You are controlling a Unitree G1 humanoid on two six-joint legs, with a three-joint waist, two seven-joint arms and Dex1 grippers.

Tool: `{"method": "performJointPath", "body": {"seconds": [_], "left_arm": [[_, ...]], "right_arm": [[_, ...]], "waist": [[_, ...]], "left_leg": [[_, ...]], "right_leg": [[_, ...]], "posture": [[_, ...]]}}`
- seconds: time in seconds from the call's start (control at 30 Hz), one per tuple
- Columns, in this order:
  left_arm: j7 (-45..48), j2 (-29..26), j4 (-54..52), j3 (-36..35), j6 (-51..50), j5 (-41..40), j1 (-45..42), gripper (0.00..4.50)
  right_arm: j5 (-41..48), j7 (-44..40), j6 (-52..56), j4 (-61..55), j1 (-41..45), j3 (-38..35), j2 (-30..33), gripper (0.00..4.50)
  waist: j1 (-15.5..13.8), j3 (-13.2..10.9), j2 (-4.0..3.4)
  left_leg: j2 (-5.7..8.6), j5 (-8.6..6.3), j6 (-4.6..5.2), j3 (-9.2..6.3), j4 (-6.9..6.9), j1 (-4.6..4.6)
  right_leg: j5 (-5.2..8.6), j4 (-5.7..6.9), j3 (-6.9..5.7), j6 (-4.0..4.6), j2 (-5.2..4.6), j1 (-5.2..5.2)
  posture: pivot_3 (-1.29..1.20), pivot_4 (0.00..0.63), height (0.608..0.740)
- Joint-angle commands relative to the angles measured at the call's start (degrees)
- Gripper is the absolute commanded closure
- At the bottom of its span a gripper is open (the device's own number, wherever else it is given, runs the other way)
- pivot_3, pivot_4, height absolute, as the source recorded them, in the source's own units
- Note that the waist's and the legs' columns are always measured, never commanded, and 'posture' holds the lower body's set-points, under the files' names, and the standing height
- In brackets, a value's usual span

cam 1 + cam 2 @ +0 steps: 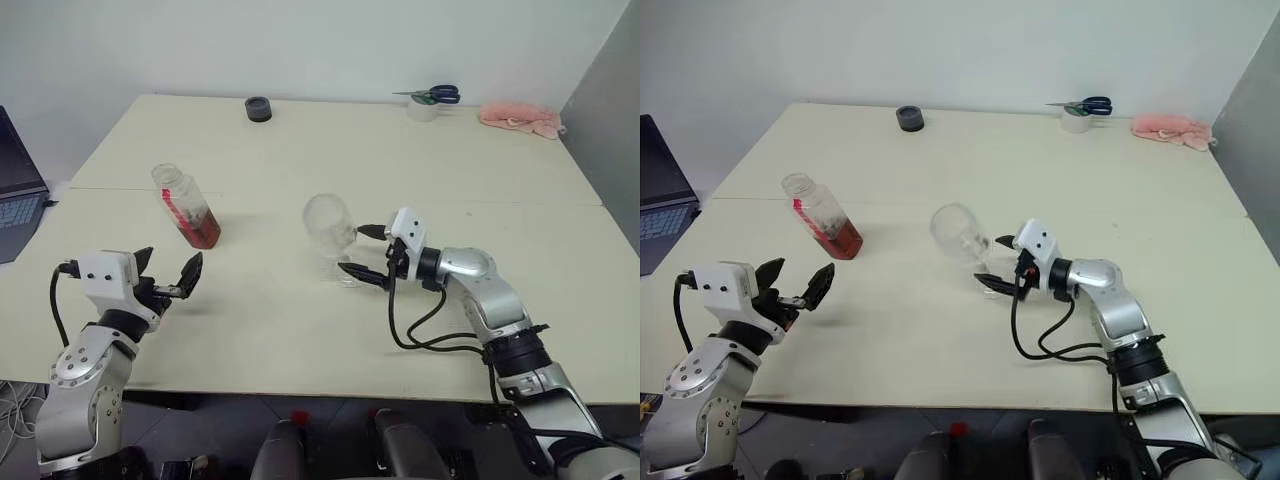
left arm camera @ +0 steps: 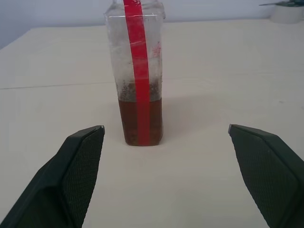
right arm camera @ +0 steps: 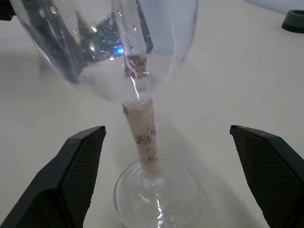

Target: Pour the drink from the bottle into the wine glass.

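We see the bottle (image 1: 186, 207) standing on the left of the pale table (image 1: 300, 160), a clear square plastic one with a red stripe and no cap, and the brown-red drink (image 2: 140, 121) fills just its bottom part. The glass (image 1: 333, 232) stands near the middle, clear and round on a thin stem, with no drink in its bowl. Our left claw (image 1: 167, 276) is wide open and holds nothing, just short of the bottle, and our right claw (image 1: 362, 250) is wide open too, with one finger on each side of the stem, not touching it.

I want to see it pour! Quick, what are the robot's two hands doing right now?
Left gripper: open, holding nothing, facing the bottle.
Right gripper: open, holding nothing, either side of the wine glass stem.
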State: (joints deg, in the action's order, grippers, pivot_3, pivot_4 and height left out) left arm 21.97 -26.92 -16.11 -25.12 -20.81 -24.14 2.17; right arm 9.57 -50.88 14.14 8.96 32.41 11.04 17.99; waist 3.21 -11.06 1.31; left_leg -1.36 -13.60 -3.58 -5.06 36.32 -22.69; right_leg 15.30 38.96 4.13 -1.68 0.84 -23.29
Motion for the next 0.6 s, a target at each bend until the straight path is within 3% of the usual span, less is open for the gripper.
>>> {"method": "performJointPath", "body": {"seconds": [0.03, 0.33, 0.6], "left_arm": [[-0.1, -0.5, -1.6, -0.3, 1.0, 0.3, 0.1, 0.0], [-0.7, -0.3, -2.1, 0.2, 0.5, 0.7, -0.1, 0.0], [-1.3, 0.1, -3.3, 1.4, -0.6, 0.7, 0.7, 0.0]], "right_arm": [[0.2, -0.4, -0.2, -3.0, -0.3, 0.2, 0.8, 0.04], [-2.7, 1.1, -1.9, -3.3, -2.0, 2.7, 0.9, 0.04], [-7.9, 7.5, 0.9, -7.8, -4.6, 5.1, 0.1, 0.04]], "waist": [[0.0, 0.0, 0.0], [0.0, 0.0, 0.01], [0.0, 0.0, 0.01]], "left_leg": [[-0.03, 0.0, 0.0, 0.0, 0.0, 0.01], [-0.07, 0.0, 0.0, 0.02, 0.0, 0.02], [-0.08, 0.01, -0.02, 0.02, 0.01, 0.02]], "right_leg": [[0.0, 0.0, 0.0, -0.01, 0.03, 0.0], [-0.02, 0.0, -0.01, 0.04, 0.07, 0.0], [-0.03, 0.01, 0.01, 0.04, 0.07, 0.0]], "posture": [[0.0, 0.15, 0.74], [0.0, 0.15, 0.74], [0.0, 0.15, 0.74]]}}
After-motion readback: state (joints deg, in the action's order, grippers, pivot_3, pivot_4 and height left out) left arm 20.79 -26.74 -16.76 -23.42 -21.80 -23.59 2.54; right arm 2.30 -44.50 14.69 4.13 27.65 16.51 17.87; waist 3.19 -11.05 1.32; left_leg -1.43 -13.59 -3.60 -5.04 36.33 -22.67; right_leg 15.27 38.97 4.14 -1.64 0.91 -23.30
